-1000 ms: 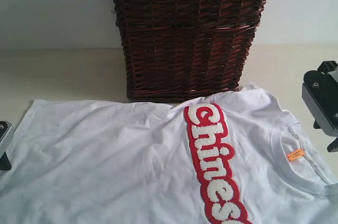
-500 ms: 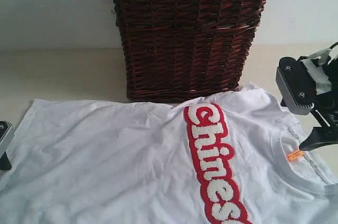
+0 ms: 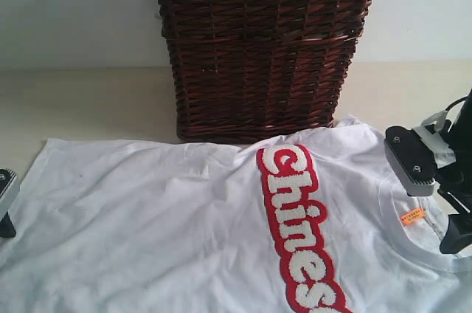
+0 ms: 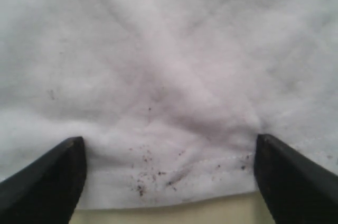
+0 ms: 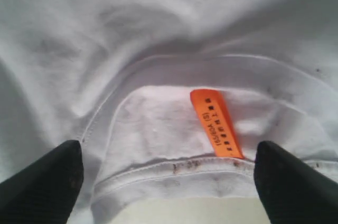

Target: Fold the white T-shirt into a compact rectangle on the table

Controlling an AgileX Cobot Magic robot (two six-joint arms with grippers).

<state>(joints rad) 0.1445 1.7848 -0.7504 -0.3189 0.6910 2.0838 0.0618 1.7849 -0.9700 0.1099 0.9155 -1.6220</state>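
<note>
The white T-shirt (image 3: pixel 184 224) lies spread flat on the table (image 3: pixel 88 99), folding not yet begun. The right gripper (image 5: pixel 169 192), jaws wide and empty, hovers at the collar (image 5: pixel 158 60) by the orange neck tag (image 5: pixel 215 122). The left gripper (image 4: pixel 168 182), likewise open, straddles the hem (image 4: pixel 211 168), perhaps touching cloth. Next, both must pinch the fabric edges.

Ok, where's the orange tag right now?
In the exterior view, the orange tag sits on the right, inside the neck of the T-shirt, close beside the right gripper.
</note>
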